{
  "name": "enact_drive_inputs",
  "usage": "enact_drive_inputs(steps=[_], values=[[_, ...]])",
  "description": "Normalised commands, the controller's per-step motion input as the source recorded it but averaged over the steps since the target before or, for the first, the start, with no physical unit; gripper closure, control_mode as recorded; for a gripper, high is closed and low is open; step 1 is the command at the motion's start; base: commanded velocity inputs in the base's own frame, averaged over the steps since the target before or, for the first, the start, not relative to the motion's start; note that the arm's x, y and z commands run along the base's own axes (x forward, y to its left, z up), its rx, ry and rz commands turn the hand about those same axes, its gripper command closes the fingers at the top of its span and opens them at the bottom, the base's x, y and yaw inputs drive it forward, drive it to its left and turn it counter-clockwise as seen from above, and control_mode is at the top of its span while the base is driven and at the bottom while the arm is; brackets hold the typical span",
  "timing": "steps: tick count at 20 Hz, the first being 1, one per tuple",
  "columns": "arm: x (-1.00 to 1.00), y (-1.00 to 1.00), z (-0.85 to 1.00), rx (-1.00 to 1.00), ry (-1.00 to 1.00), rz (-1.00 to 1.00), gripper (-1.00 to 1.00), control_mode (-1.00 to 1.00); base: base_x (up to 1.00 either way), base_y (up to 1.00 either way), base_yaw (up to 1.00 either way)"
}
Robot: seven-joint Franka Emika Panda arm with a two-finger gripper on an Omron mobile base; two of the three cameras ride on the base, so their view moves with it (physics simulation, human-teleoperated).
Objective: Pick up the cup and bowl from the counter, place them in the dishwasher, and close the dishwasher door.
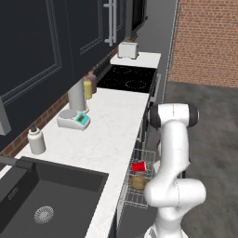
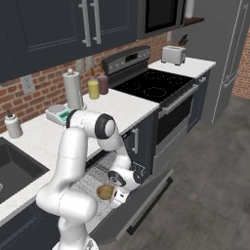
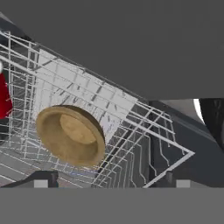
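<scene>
Bowl (image 3: 71, 134) sits in the dishwasher's wire rack (image 3: 144, 127), at about 10 o'clock from the gripper (image 3: 111, 180) in the hand view and apart from both fingertips (image 3: 41, 180); cup (image 1: 138, 166) lies in the same rack just beyond it, toward 12 o'clock in the left base view. Jaws stand wide apart, holding and touching nothing. Judgement: both items are loaded, so the next move turns on the dishwasher door (image 2: 146, 201), dropped open below the rack at roughly 5 o'clock from the gripper in the right base view.
</scene>
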Motion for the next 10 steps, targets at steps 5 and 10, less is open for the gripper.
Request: enact_drive_inputs(steps=[5, 10], values=[[-0.31, -0.83, 1.0, 0.26, -0.03, 0.0, -1.0, -1.0, 0.0, 0.0, 0.0], [-0.11, -1.0, 0.98, 0.23, 0.0, -0.01, -1.0, -1.0, 0.0, 0.0, 0.0]])
